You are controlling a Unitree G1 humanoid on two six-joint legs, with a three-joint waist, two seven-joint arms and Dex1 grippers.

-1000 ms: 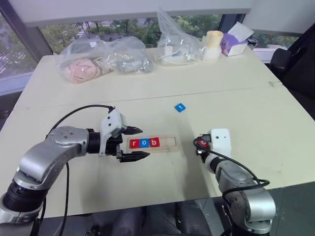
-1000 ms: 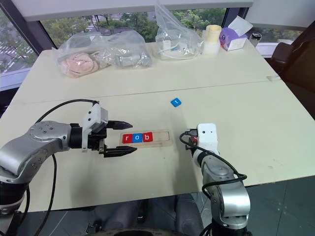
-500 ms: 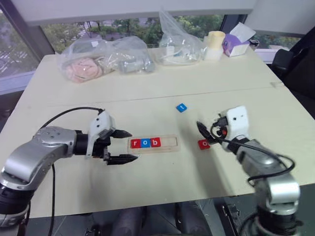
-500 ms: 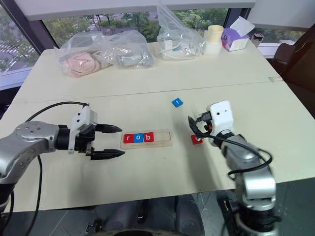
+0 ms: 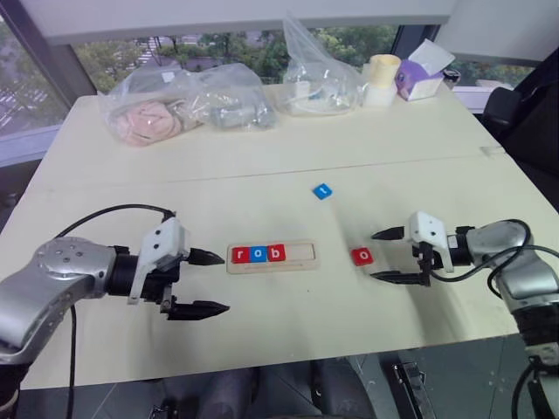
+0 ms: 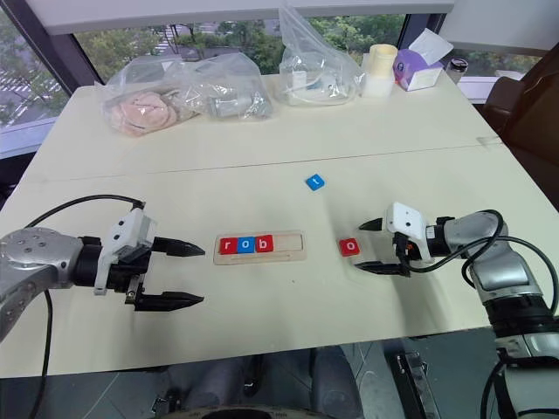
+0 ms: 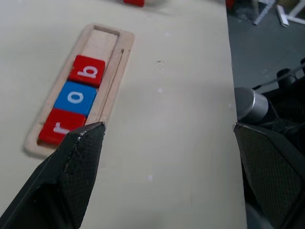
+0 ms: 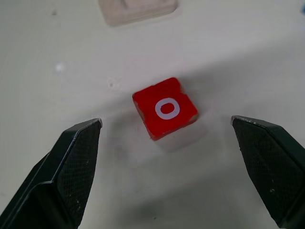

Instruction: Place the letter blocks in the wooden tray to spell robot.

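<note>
Right wrist view: red o block [image 8: 165,109] between open right claw [image 8: 181,191] fingers

I read white letters r, o, b on three tiles [image 5: 258,254] in the wooden tray [image 5: 300,255], and o on a red tile [image 8: 165,109] on the surface

The wooden tray [image 5: 302,254] lies flat between my two grippers, holding a red r tile [image 5: 240,255], blue o tile [image 5: 258,254] and red b tile [image 5: 275,253]. A red o tile [image 8: 165,108] lies flat just ahead of my open right gripper [image 5: 386,255]. A blue tile [image 5: 322,190] lies farther off.
</note>
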